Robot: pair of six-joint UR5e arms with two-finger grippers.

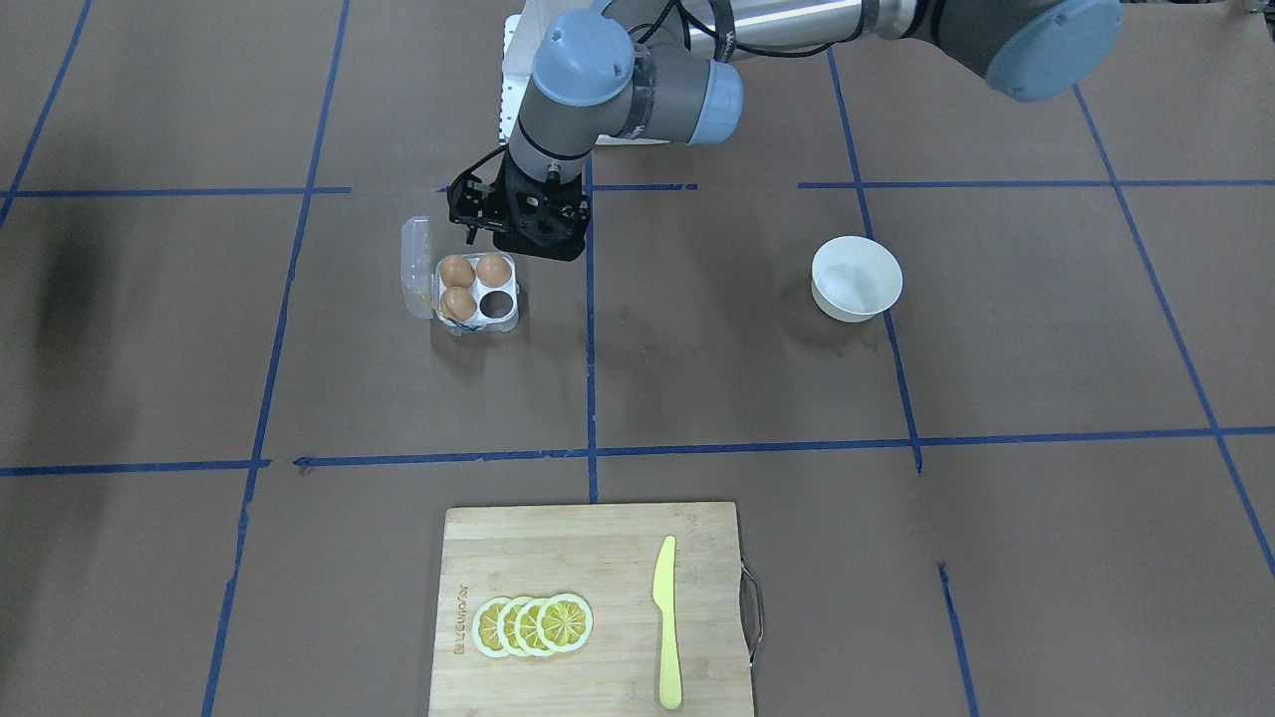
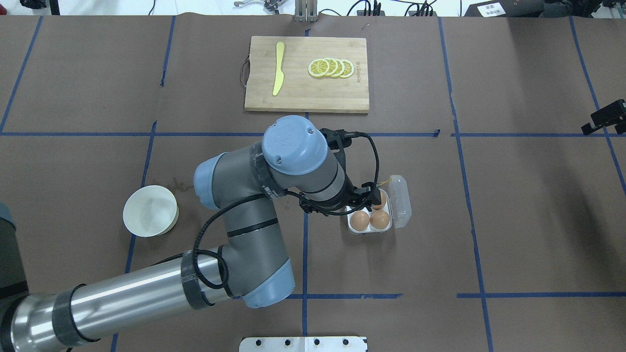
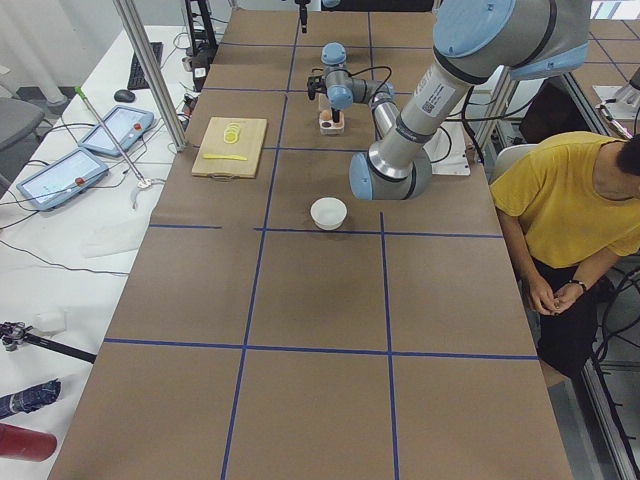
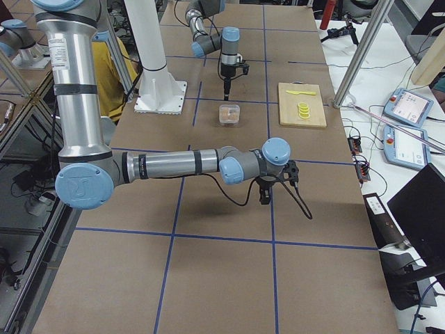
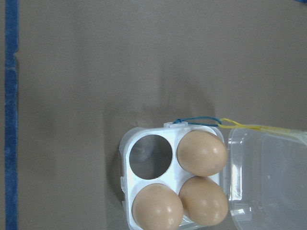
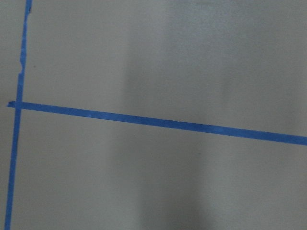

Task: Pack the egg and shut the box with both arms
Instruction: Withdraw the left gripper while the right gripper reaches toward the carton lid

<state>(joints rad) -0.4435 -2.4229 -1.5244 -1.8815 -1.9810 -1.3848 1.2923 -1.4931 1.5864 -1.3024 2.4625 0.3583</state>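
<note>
The clear box [image 1: 478,321] stands open with its lid [image 1: 416,269] folded out to the side. Three orange-brown eggs [image 1: 457,270] fill three cells, and the fourth cell [image 1: 495,297] is empty. The left wrist view looks straight down on the box [image 5: 125,184], its eggs [image 5: 202,152], the lid [image 5: 268,177] and the yellow string [image 5: 249,127]. My left gripper [image 1: 508,237] hovers just behind the box, open and holding nothing. My right gripper [image 2: 606,117] is far off on the table's right side, over bare table. It is open.
A white bowl [image 1: 857,279] stands on the robot's left side of the table. A wooden cutting board [image 1: 558,558] at the far edge holds lemon slices [image 1: 533,624] and a yellow knife [image 1: 666,622]. A person in yellow [image 3: 570,200] sits beside the table.
</note>
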